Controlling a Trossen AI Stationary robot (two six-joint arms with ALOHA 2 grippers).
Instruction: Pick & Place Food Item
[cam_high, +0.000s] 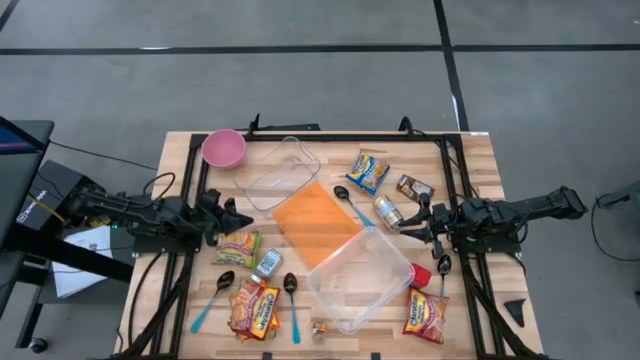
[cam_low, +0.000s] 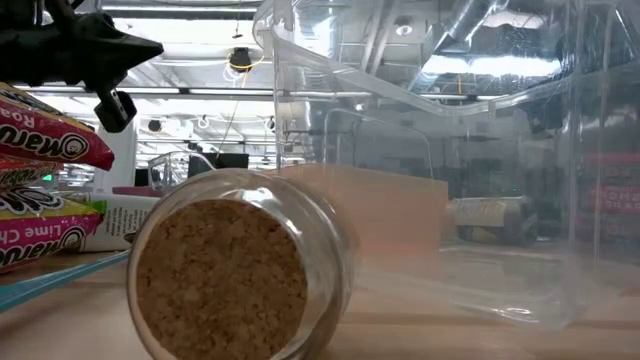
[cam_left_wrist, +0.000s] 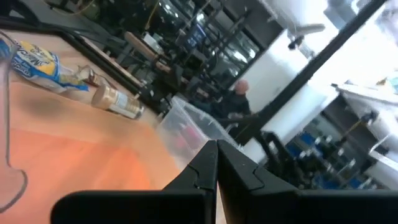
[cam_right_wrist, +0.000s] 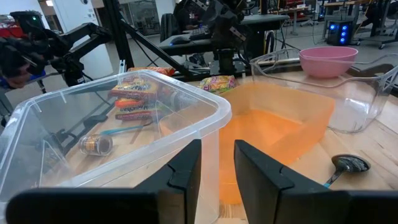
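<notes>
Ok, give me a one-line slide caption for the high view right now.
Left gripper and right gripper flank an orange mat, clear bins and scattered snack packets on the table.

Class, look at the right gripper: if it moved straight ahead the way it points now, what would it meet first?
Most likely the clear plastic tub: the right gripper, fingers slightly apart, points at its near corner. The orange mat lies beyond. Depth is hard to judge.

Worktop (cam_high: 470, 160) centre blocked by orange sheet (cam_high: 315, 222) and two clear containers (cam_high: 360, 278); arm base and cables along far right edge.
</notes>
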